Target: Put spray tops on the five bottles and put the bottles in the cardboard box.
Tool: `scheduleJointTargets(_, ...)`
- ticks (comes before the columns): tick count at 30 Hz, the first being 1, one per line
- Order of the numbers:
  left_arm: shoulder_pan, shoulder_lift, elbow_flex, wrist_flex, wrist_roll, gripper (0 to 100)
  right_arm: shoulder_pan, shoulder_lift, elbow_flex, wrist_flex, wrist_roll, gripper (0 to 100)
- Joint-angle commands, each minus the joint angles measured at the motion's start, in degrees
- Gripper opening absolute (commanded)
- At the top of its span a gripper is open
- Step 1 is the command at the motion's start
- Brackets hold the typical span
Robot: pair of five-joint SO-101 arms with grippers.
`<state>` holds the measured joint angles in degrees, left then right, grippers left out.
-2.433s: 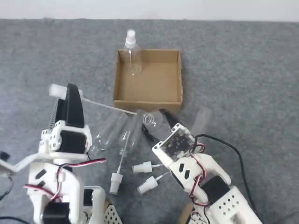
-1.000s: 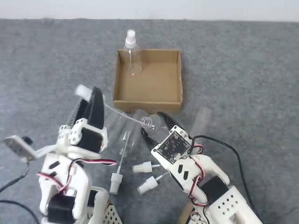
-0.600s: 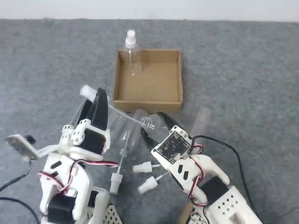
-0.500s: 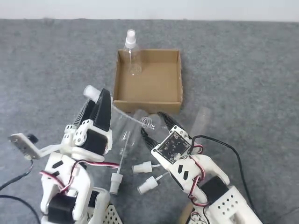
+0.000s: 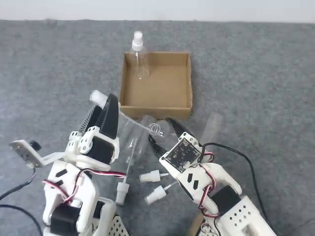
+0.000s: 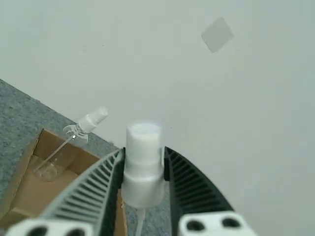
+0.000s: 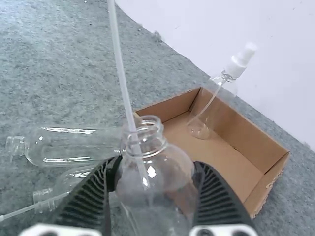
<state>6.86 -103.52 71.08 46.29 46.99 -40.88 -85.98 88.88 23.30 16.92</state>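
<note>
As the left claw (image 6: 142, 162), clamped on a spray top (image 6: 143, 140), swings from nine o'clock, its tube (image 7: 120, 73) feeds into the bottle (image 7: 147, 135) clenched in the right claw (image 7: 155, 169): capping next.

Left wrist view: the spray top (image 6: 143, 162) has its tube run off the frame edge just under the collar. A finger of the left tool (image 6: 143, 153) covers one corner of the cardboard box (image 6: 29, 196).

Right wrist view: held bottle (image 7: 150, 182) cut off below the shoulder.

High view: lying bottles (image 5: 129, 137), at 9 o'clock of the right tool (image 5: 160, 130), partly under the left arm. Count unclear, possibly two.
</note>
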Motion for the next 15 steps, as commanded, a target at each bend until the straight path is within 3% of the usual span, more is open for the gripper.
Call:
scheduleJointTargets(1,0.3,-0.9,0.7,-0.9,-0.3,1,-0.4,-1.3,-0.8,-1.5,1.0,3.7)
scheduleJointTargets(7,0.5,-0.8,0.7,-1.1,-0.4,1,-0.3,-1.3,-0.8,-1.5,0.9,3.7)
scheduleJointTargets(15,5.7,-0.8,2.6,-1.1,-1.9,1,-0.3,-1.3,-0.8,-1.5,0.9,3.7)
